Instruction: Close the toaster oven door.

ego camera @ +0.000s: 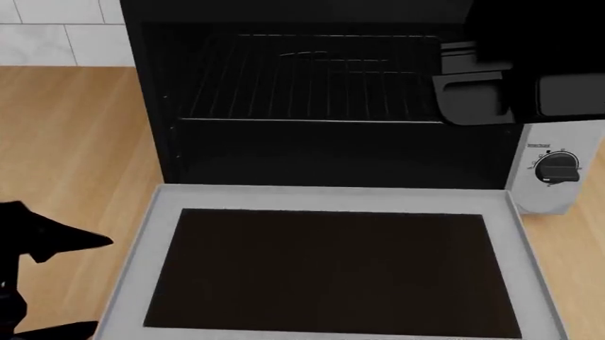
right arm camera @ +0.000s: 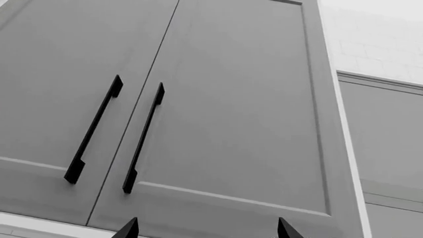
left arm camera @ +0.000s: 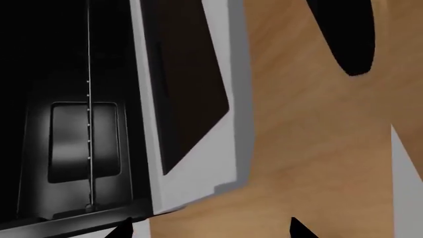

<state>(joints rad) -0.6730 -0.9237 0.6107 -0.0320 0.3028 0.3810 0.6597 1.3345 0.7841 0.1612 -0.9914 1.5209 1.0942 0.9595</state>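
A light wooden desk point(ego camera: 66, 134) carries the boxy silver-grey toaster oven point(ego camera: 548, 191), white tiled wall point(ego camera: 57, 28) behind. Its glass-paned silver-grey door point(ego camera: 331, 202) lies fully lowered. Both black claws, left point(left arm camera: 208, 229) and right point(right arm camera: 206, 229), are spread wide, empty

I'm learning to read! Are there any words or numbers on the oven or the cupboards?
Tiny print above the knob on the toaster oven side panel: too small and blurred to read.
Toaster oven door: no text.
Grey cupboard doors: no text.
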